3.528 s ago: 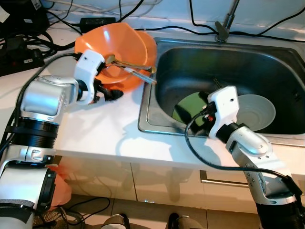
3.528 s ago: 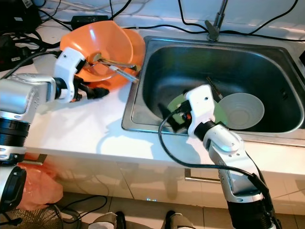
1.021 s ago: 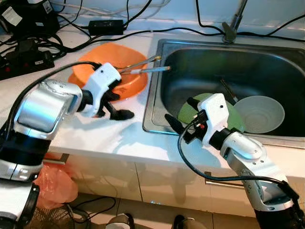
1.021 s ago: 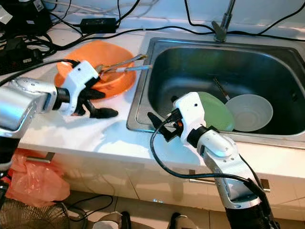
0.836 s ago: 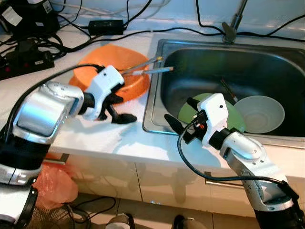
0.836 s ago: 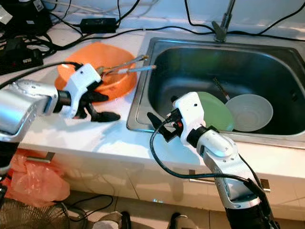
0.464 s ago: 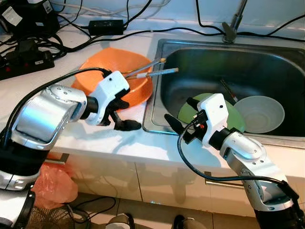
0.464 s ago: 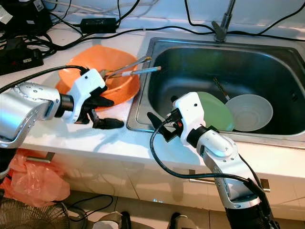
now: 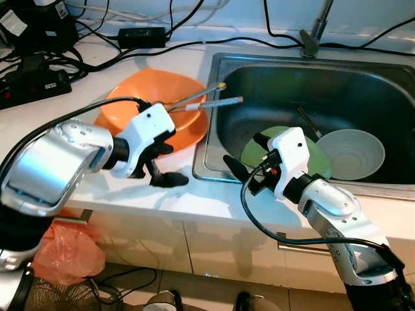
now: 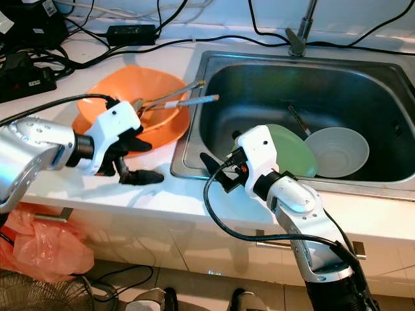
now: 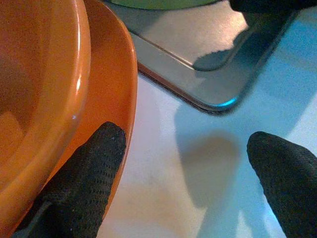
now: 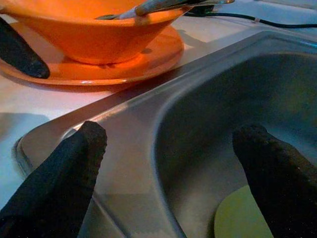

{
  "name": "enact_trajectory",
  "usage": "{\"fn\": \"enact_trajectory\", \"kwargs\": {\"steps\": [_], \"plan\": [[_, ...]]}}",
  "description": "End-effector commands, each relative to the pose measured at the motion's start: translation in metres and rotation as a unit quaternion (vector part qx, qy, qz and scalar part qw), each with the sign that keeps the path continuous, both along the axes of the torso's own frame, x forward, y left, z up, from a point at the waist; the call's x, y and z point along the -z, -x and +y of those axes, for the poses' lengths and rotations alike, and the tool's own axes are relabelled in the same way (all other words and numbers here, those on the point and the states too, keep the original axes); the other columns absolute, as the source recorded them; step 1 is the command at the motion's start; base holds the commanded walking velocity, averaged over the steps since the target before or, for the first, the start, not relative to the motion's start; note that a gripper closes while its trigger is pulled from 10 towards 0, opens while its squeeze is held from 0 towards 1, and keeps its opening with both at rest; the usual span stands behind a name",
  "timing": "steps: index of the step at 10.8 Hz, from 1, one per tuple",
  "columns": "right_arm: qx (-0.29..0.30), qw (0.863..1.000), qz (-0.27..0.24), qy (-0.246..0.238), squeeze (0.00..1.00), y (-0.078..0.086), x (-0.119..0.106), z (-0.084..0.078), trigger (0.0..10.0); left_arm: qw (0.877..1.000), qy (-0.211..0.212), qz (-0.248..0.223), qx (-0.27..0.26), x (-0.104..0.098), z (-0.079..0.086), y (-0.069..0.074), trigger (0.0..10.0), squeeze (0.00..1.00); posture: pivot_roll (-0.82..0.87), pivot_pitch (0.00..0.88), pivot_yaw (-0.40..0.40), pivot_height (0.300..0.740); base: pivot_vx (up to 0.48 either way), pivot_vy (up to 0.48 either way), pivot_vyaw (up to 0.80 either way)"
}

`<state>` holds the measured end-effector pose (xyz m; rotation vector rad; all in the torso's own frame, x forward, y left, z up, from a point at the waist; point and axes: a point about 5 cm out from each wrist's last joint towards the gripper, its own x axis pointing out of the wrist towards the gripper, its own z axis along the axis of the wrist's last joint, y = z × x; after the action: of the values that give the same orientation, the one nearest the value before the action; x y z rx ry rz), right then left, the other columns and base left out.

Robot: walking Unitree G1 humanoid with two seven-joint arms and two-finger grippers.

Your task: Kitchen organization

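Right now the left gripper [image 9: 165,162] is seen low over the white countertop [image 9: 130,194], fingers spread apart and holding nothing. One finger [image 11: 86,186] is placed at the rim of the orange plate [image 11: 116,104], contact cannot be told; the other finger [image 11: 287,183] is over bare counter, well apart from the first. An orange bowl [image 9: 152,107] is stacked on the orange plate, just beside the sink's left edge. Utensils [image 9: 204,100] are laid in the bowl, handles sticking out over the sink [image 9: 214,152] rim; their kind cannot be told for sure.

The right gripper [image 9: 245,159] is held at the sink's front-left corner, fingers wide apart, nothing gripped. One finger [image 12: 59,173] is seen over the steel rim, the other [image 12: 277,168] over the basin. A green plate [image 9: 324,162] is lying in the basin just behind this gripper, partly hidden by the wrist. A white bowl [image 9: 350,152] is set next to the green plate, touching or overlapping its edge. A thin dark utensil [image 9: 306,120] is lying in the basin behind the green plate. The faucet [image 9: 314,29] is mounted at the sink's back edge. Black cables [image 9: 149,42] and power bricks are strewn along the counter's back. An orange plastic bag [image 9: 68,249] is seen on the floor below the counter.
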<state>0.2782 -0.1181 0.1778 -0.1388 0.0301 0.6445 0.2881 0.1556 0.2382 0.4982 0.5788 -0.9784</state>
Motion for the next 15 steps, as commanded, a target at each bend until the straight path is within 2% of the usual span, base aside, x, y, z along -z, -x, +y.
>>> {"fn": "enact_trajectory", "kwargs": {"steps": [1,5,7,8,10,11,12,13,15], "plan": [[-0.007,1.0,-0.008,0.002,0.0,-0.002,-0.002,0.002,10.0,0.998,0.0,0.054,0.018,0.014,-0.001,0.01,10.0,0.0,0.12,0.126,0.017,0.74,0.0,0.0,0.0],[-0.009,1.0,-0.008,0.001,0.0,-0.003,-0.002,0.003,10.0,0.998,-0.005,0.062,0.02,0.014,0.004,0.018,10.0,0.0,0.13,0.125,0.016,0.74,0.0,0.0,0.0],[-0.01,1.0,-0.009,0.002,0.0,-0.004,-0.001,0.004,10.0,0.999,-0.004,0.047,0.004,0.015,0.006,0.014,10.0,0.0,0.13,0.12,0.014,0.74,0.0,0.0,0.0],[-0.008,1.0,-0.01,0.002,0.0,-0.005,-0.001,0.004,10.0,1.0,0.006,0.018,-0.015,0.011,0.006,0.005,10.0,0.0,0.13,0.117,0.014,0.74,0.0,0.0,0.0],[-0.007,1.0,-0.012,0.003,0.0,-0.007,-0.001,0.003,10.0,0.999,0.025,-0.007,-0.02,-0.001,0.005,0.0,10.0,0.0,0.13,0.108,0.013,0.74,0.0,0.0,0.0],[-0.006,1.0,-0.013,0.004,0.0,-0.008,-0.001,0.003,10.0,0.998,0.034,-0.037,-0.027,-0.009,0.006,-0.006,10.0,0.0,0.13,0.102,0.014,0.74,0.0,0.0,0.0],[-0.005,1.0,-0.014,0.004,0.0,-0.009,-0.001,0.003,10.0,0.996,0.06,-0.061,-0.035,-0.018,0.005,-0.012,10.0,0.0,0.13,0.099,0.013,0.74,0.0,0.0,0.0],[-0.007,1.0,-0.015,0.004,0.0,-0.01,-0.001,0.004,10.0,0.995,0.08,-0.059,-0.032,-0.024,0.002,-0.012,10.0,0.0,0.13,0.095,0.012,0.74,0.0,0.0,0.0],[-0.01,1.0,-0.017,0.005,0.0,-0.011,-0.001,0.005,10.0,0.995,0.091,-0.037,-0.003,-0.025,-0.002,-0.005,10.0,0.0,0.13,0.087,0.009,0.74,0.0,0.0,0.0]]}}
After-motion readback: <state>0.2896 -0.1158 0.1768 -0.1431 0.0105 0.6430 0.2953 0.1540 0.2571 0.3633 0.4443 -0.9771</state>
